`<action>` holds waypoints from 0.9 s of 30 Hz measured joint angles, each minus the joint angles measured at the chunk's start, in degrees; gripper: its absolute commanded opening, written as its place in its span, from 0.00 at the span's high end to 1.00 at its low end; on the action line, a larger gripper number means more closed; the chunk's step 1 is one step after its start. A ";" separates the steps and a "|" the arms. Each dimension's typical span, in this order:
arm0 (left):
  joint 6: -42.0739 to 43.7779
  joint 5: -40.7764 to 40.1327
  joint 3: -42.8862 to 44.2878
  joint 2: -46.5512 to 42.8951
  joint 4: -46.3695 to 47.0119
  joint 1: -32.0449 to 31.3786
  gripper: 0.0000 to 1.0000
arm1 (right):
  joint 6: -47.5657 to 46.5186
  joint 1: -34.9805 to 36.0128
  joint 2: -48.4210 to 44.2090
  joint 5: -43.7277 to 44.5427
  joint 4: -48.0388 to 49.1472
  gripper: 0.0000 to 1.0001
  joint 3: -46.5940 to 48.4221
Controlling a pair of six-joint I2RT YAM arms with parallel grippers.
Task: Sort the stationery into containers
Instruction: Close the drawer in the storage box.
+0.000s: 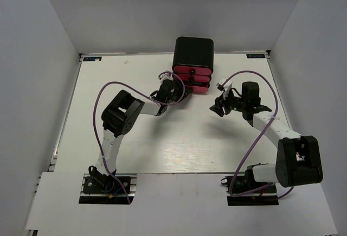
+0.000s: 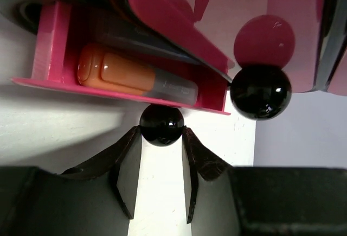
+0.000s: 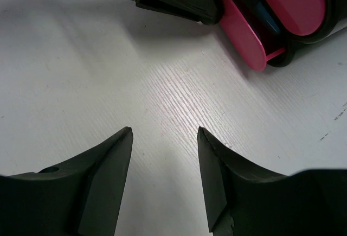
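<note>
While left end effector [image 2: 161, 132] clamps one knob [image 2: 161, 122], right end effector [image 3: 165, 132] apart, one tube [image 2: 135, 76]

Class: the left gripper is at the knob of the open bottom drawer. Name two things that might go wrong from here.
1. The left gripper pinches the smooth round knob with its fingertips only, so it may slip off.
2. The right gripper hangs open, apart from the black box, so a push on the open drawer may shift the whole box.
</note>
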 measured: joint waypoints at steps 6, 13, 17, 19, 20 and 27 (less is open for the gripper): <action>-1.05 -0.55 2.51 1.73 0.28 -0.02 0.64 | -0.39 -0.31 0.00 0.00 -0.20 0.43 0.00; -1.88 -1.20 5.46 3.98 0.74 -0.02 0.62 | -0.66 -0.63 0.00 -0.02 -0.28 0.43 0.00; -2.38 -1.36 6.38 4.57 0.76 -0.02 0.61 | -0.68 -0.66 0.00 0.00 -0.37 0.43 0.00; -2.51 -1.42 6.58 4.63 0.59 -0.07 0.61 | -0.74 -0.70 0.00 -0.02 -0.61 0.43 0.00; -2.60 -1.40 6.62 4.68 0.57 -0.07 0.60 | -0.79 -0.76 0.00 -0.02 -0.74 0.43 0.00; -3.17 -0.79 6.27 4.87 1.77 -0.07 0.48 | -0.92 -1.03 0.00 -0.02 -1.14 0.41 0.00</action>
